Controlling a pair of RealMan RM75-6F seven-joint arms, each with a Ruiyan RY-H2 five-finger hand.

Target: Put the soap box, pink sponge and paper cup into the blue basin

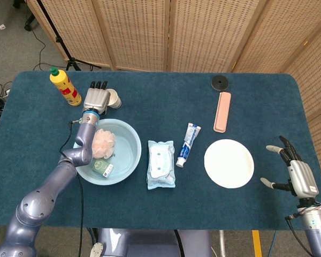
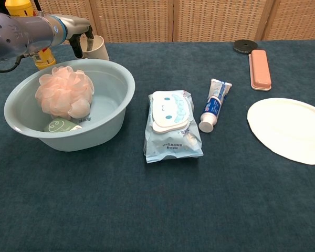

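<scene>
The white paper cup (image 1: pixel 114 98) is tipped over to one side just behind the blue basin (image 1: pixel 127 151), and my left hand (image 1: pixel 96 98) grips it from the left. In the chest view the cup (image 2: pixel 98 47) leans with its mouth toward the hand (image 2: pixel 79 38), whose fingers pinch its rim. Inside the basin (image 2: pixel 97 131) lie the pink sponge (image 1: pixel 103 142) (image 2: pixel 64 93) and the green soap box (image 1: pixel 102 168) (image 2: pixel 60 126). My right hand (image 1: pixel 295 170) hovers at the table's front right corner, fingers spread, holding nothing.
A yellow bottle (image 1: pixel 65 88) stands left of the cup. A wet wipes pack (image 1: pixel 161 164), a toothpaste tube (image 1: pixel 188 143), a white plate (image 1: pixel 228 163), a pink case (image 1: pixel 222 111) and a black disc (image 1: pixel 219 82) lie to the right of the basin.
</scene>
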